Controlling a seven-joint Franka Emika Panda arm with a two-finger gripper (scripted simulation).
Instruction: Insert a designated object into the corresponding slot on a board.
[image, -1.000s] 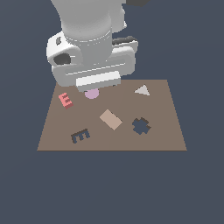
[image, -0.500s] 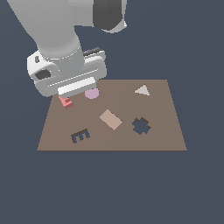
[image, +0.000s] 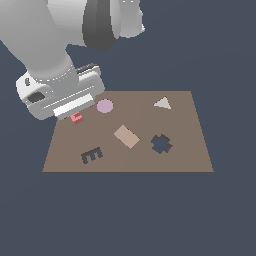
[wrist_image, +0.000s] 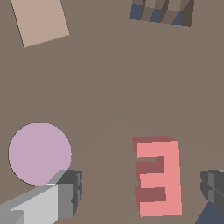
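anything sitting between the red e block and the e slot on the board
No. In the exterior view the brown board is bare between the red E block and the E slot; the tan block lies off to the side.

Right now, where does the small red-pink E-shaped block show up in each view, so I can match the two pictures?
Exterior view: the small red-pink E-shaped block peeks out under the arm's tool, near the brown board's far corner on that view's left.
Wrist view: the block lies flat between the tool's open fingers.
Shared landmark: the lilac round disc beside it.

Lilac disc (image: 105, 106), tan block (image: 126, 136), grey triangle (image: 162, 103)
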